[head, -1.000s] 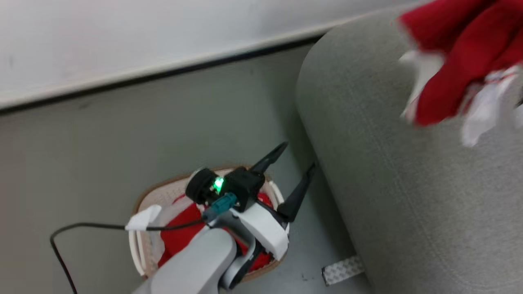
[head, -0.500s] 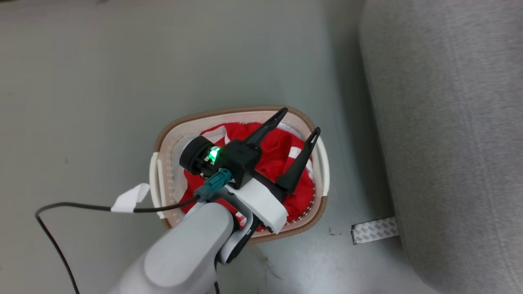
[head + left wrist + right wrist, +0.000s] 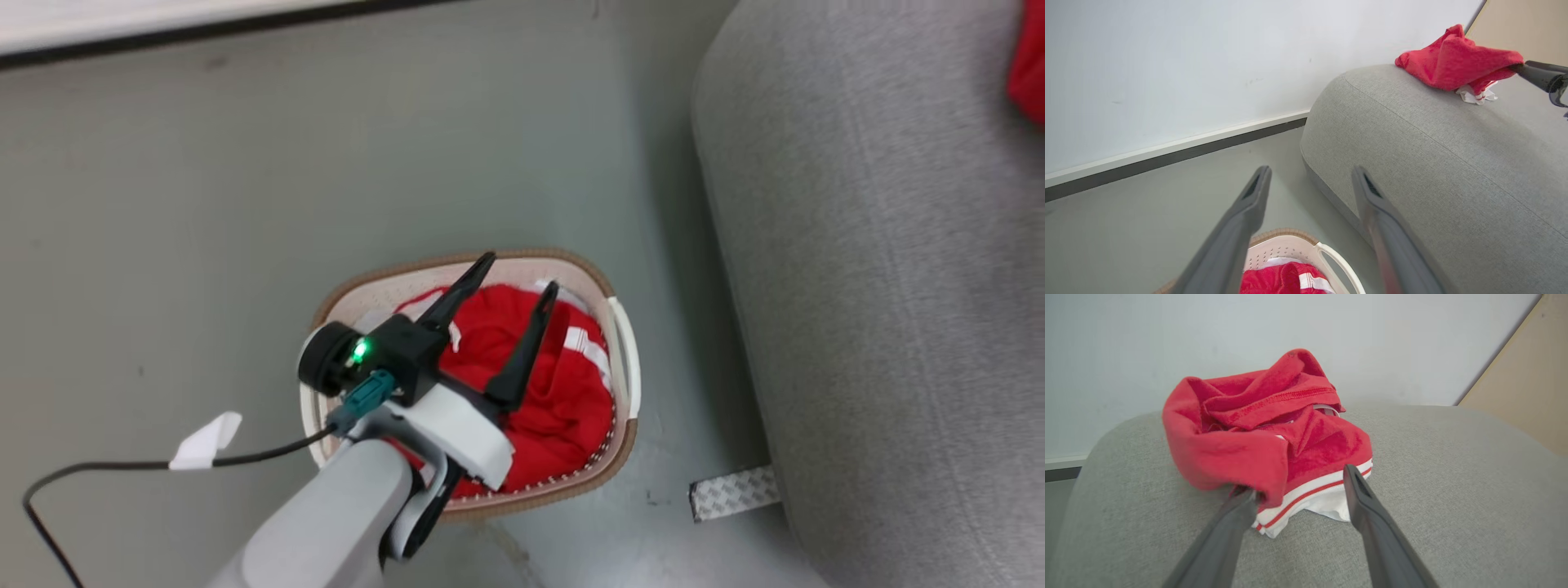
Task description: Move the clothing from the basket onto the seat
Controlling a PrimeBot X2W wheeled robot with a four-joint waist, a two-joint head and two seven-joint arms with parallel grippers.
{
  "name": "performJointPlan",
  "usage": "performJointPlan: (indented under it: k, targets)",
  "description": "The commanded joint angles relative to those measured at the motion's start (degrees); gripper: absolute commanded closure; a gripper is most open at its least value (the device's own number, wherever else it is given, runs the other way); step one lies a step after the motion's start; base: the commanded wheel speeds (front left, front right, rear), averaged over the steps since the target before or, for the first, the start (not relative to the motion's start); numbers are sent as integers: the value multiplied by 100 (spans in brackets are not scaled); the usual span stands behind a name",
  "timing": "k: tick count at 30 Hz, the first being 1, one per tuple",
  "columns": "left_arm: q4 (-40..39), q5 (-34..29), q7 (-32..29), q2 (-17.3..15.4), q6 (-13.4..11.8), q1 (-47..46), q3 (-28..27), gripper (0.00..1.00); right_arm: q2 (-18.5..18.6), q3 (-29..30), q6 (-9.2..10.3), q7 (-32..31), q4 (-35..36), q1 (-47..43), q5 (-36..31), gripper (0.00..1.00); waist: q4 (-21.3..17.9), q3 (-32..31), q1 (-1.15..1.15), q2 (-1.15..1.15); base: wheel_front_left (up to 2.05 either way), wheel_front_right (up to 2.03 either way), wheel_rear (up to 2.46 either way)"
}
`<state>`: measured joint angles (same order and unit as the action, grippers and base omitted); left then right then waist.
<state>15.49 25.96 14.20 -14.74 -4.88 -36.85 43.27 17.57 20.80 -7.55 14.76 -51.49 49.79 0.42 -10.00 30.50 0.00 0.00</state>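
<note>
Oval white perforated plastic basket (image 3: pixel 539 255) sits on grey floor (image 3: pixel 204 204), left of large grey upholstered seat (image 3: pixel 882 286). Red striped garments (image 3: pixel 563 400) lie in basket; another red garment (image 3: pixel 1257 433) lies on seat.

The seat (image 3: pixel 857 286) is covered in matt, light grey woven cloth with a fine, slightly rough grain. The clothing (image 3: pixel 1265 433) on it is soft red fleecy fabric with a short nap and a smoother white hem. The basket (image 3: pixel 627 359) is smooth white perforated plastic with a faint sheen, and its brown rim looks textured. The floor (image 3: pixel 204 204) is smooth grey with a dull sheen. The left gripper (image 3: pixel 522 272) has matt dark plastic fingers (image 3: pixel 526 347). Its forearm (image 3: pixel 326 523) shell is smooth pale grey plastic. The tape strip (image 3: pixel 732 492) looks embossed and silvery.
</note>
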Motion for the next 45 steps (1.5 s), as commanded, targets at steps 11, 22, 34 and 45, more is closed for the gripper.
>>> performJointPlan:
  k: [11, 22, 34, 45]
  targets:
    - [-50, -39, 96, -120, -225, 933, -357, 0, -735, -295, 12, 37, 2163, -1942, 249, 0, -61, -1395, 0, 0, 0, 0, 0]
    - [-348, -546, 96, 52, -267, 1867, -1181, 0, -1097, -1183, 12, 36, 3218, -3075, 503, 0, 269, -2313, 0, 0, 0, 0, 0]
    - [-286, -910, 96, 316, -96, 2880, -2443, 0, -1290, -1839, 12, 37, 3296, -4028, 659, 0, 907, -2992, 0, 0, 0, 0, 0]
    - [-49, -1183, 97, 564, 185, 3475, -3406, 0, -1454, -1986, 12, 37, 3144, -4516, 625, 0, 1068, -3218, 0, 0, 0, 0, 0]
